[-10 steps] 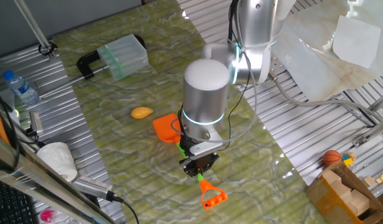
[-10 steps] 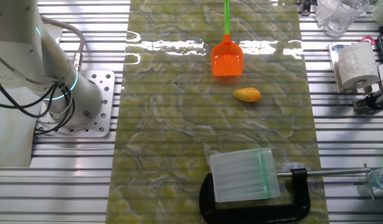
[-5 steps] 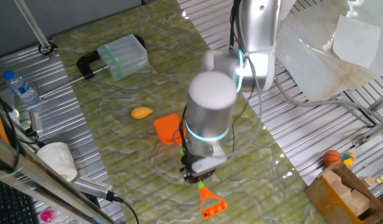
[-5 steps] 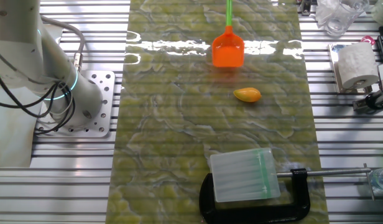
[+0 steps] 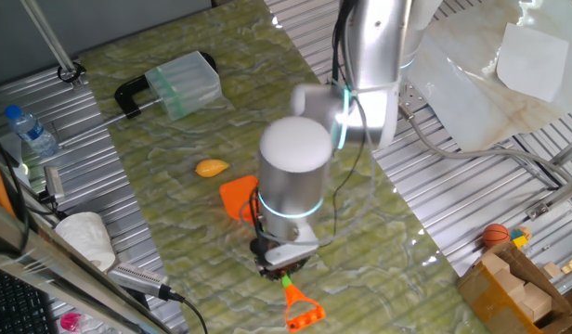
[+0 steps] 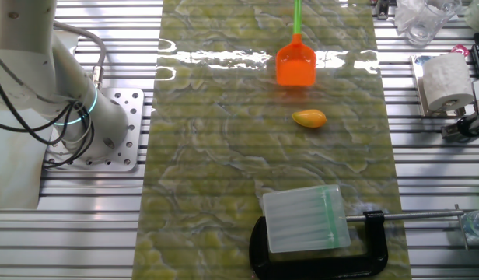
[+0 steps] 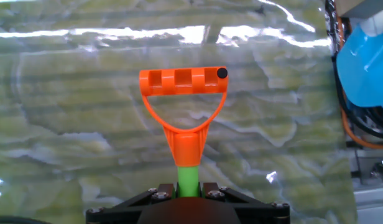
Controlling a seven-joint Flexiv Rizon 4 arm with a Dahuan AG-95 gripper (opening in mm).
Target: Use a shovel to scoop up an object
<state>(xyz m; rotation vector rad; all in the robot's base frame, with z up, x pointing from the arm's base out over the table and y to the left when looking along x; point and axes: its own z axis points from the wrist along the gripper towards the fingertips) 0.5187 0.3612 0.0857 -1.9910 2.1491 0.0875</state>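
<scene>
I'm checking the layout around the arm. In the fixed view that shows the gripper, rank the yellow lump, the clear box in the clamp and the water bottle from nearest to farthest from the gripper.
1. The yellow lump, up-left of the gripper, beyond the shovel blade.
2. The clear box, farther up the mat, near its far end.
3. The water bottle, off the mat at the left edge.

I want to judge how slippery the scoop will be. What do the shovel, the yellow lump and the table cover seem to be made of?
Shovel: moulded plastic by the look, glossy orange blade, green shaft, ribbed handle.
Lump: smooth, slightly shiny, perhaps plastic or rubber; cannot tell which.
Table cover: a glossy marbled green sheet, likely vinyl or laminate, given the bright glare.
</scene>
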